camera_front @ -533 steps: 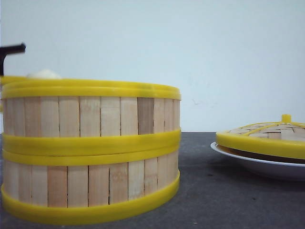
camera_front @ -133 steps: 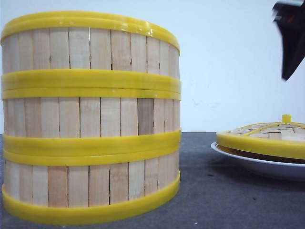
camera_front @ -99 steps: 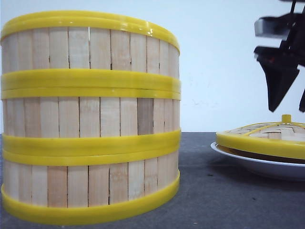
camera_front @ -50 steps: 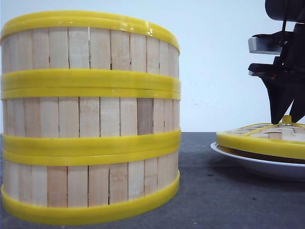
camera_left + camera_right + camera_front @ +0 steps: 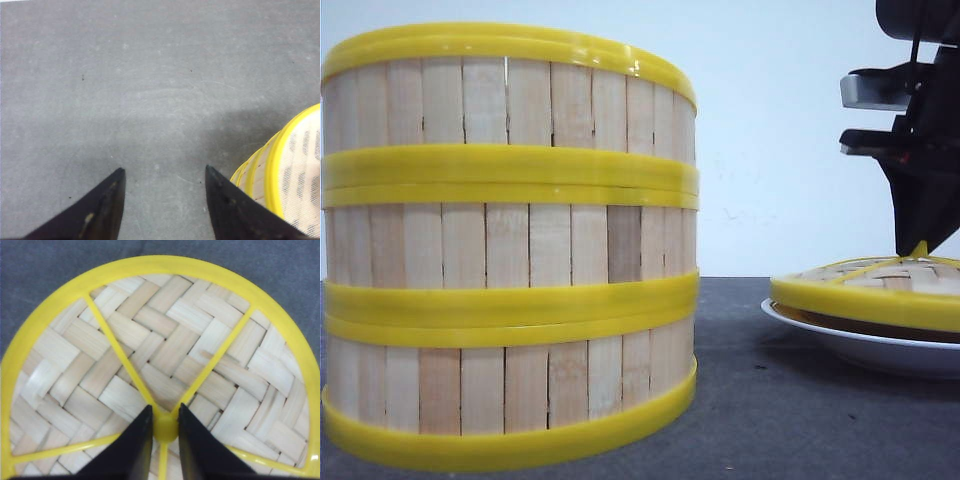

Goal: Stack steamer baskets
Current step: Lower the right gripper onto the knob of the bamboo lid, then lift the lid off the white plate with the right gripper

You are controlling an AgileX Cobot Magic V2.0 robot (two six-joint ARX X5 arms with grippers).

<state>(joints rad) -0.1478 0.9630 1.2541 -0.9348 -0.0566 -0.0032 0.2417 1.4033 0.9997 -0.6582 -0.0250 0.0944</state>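
Note:
Three steamer baskets stand stacked at the left of the front view: top (image 5: 510,100), middle (image 5: 510,235), bottom (image 5: 510,385), rims lined up. In the left wrist view the stack (image 5: 295,170) sits beside my left gripper (image 5: 164,170), which is open over bare grey table and holds nothing. To the right, the woven lid (image 5: 865,295) rests on a white plate (image 5: 840,345). My right gripper (image 5: 920,250) stands over the lid's middle. In the right wrist view the right gripper (image 5: 165,412) is shut on the yellow knob (image 5: 165,429) of the lid (image 5: 150,340).
Grey table (image 5: 740,400) lies between the stack and the plate. A plain pale wall (image 5: 770,120) is behind. The left arm does not show in the front view.
The stack grew from two baskets to three. My right gripper came down from the upper right onto the lid and shut on its knob.

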